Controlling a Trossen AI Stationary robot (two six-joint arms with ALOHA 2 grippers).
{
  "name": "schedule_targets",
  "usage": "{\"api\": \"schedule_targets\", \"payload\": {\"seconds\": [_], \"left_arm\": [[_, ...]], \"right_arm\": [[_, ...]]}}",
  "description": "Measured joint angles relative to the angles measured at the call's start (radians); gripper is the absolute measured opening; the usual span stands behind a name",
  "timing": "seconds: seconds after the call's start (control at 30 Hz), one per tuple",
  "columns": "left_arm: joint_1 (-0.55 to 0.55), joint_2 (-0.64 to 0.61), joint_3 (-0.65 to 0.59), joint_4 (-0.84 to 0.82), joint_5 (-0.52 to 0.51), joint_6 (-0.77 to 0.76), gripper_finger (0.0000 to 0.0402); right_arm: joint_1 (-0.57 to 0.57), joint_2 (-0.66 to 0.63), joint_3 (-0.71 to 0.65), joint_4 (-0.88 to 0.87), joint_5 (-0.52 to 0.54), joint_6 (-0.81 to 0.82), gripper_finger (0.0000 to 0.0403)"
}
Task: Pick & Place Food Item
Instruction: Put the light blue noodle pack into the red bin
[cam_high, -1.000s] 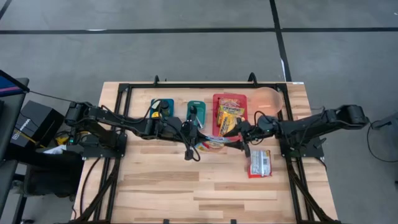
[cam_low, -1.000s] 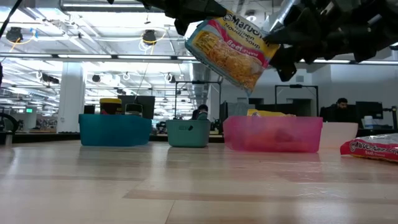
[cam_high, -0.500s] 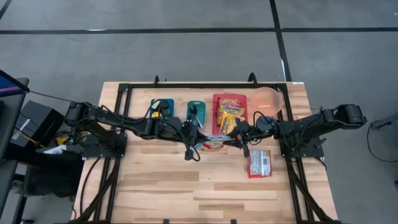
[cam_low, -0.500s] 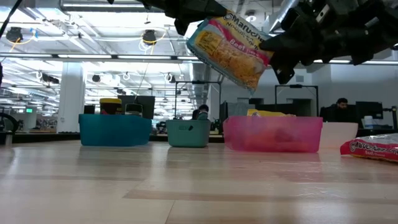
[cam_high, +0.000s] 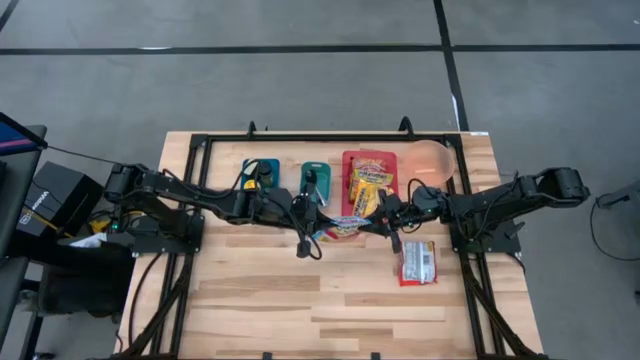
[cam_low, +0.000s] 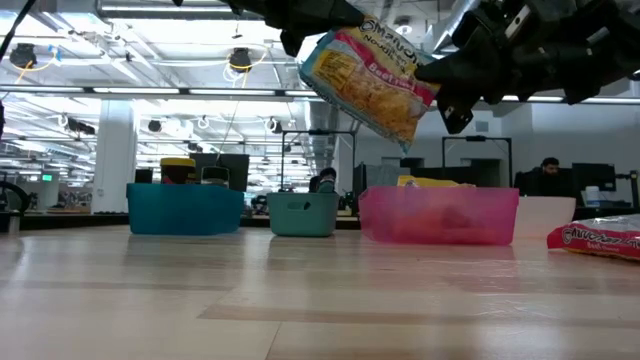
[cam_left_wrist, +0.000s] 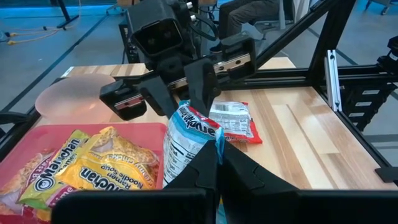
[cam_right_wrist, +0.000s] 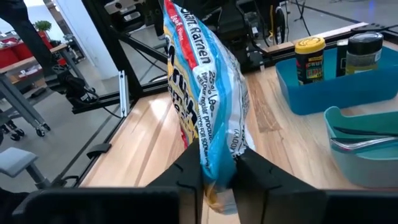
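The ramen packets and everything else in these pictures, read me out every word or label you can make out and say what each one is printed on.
"Maruchan", "Beef": held ramen packet, low view.
"Ramen", "25%": the same packet's edge, right wrist view.
"Maruchan Ramen Noodle Soup": packet in the pink bin.
Fine print on the held packet's back, the wrapper on the table and the jar labels: too small to read.

A light butcher-block wooden table (cam_high: 300, 300) carries a row along its far edge: a blue bin (cam_high: 262, 172), teal bin (cam_high: 315, 176), pink bin (cam_high: 368, 165) and pink plate (cam_high: 432, 158). A red snack packet (cam_high: 418, 262) lies flat near the right edge.
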Motion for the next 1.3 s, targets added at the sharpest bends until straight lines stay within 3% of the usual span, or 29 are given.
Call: {"api": "schedule_targets", "payload": {"seconds": [0.37, 0.87, 1.07, 1.3], "left_arm": [[0.000, 0.000, 0.000, 0.000, 0.000, 0.001, 0.0010], [0.006, -0.053, 0.001, -0.025, -0.004, -0.004, 0.0196], [0.024, -0.134, 0.000, -0.056, -0.008, -0.020, 0.0225], [0.024, -0.214, 0.001, -0.124, -0.009, -0.027, 0.0222]], "right_arm": [[0.000, 0.000, 0.000, 0.000, 0.000, 0.001, 0.0034], [-0.001, 0.000, 0.000, -0.004, 0.000, 0.001, 0.0028], [-0.001, 0.000, 0.000, -0.004, 0.000, 0.001, 0.0024], [-0.002, 0.000, 0.000, -0.003, 0.000, 0.001, 0.0024]]}}
